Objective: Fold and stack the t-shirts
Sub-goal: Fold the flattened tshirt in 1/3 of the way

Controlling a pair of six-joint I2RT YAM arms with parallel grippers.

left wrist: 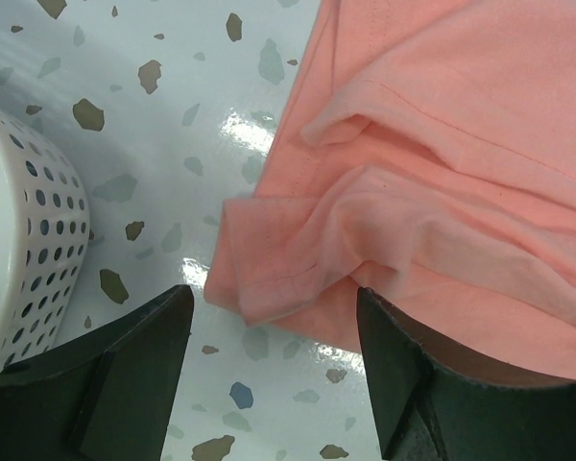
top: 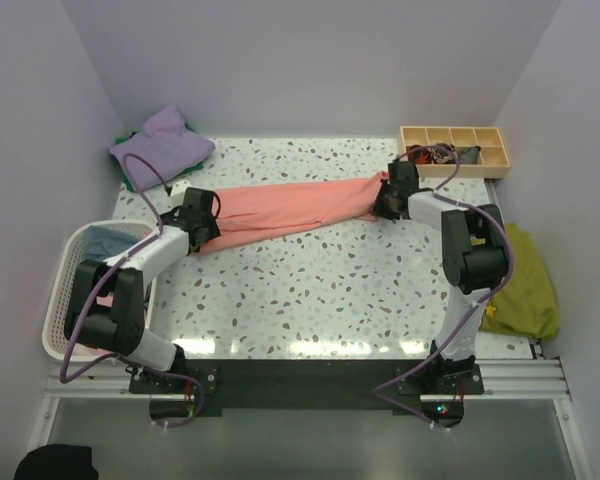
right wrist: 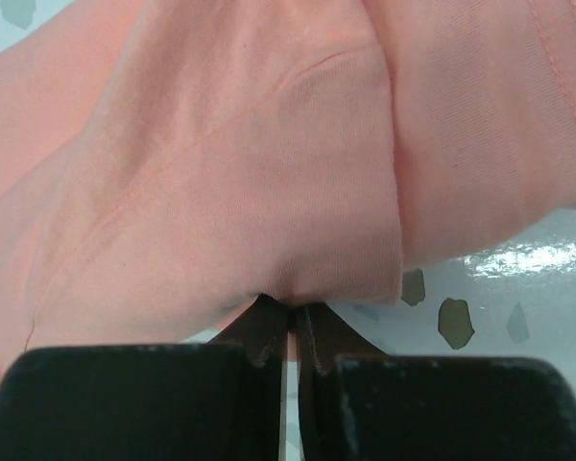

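Observation:
A salmon-pink t-shirt (top: 290,208) lies stretched in a long band across the middle of the table. My right gripper (top: 385,200) is shut on its right end; in the right wrist view the closed gripper (right wrist: 290,312) pinches a fold of the shirt (right wrist: 250,173). My left gripper (top: 202,225) is at the shirt's left end. In the left wrist view it (left wrist: 272,307) is open just above the table, with a rumpled corner of the shirt (left wrist: 432,173) reaching between its fingers. A lavender t-shirt (top: 163,147) lies bunched at the back left.
A white perforated basket (top: 65,270) stands at the left edge, holding light blue cloth (top: 105,240); its wall shows in the left wrist view (left wrist: 29,240). A wooden compartment tray (top: 455,148) is at the back right. A yellow-green cloth (top: 520,280) hangs off the right edge.

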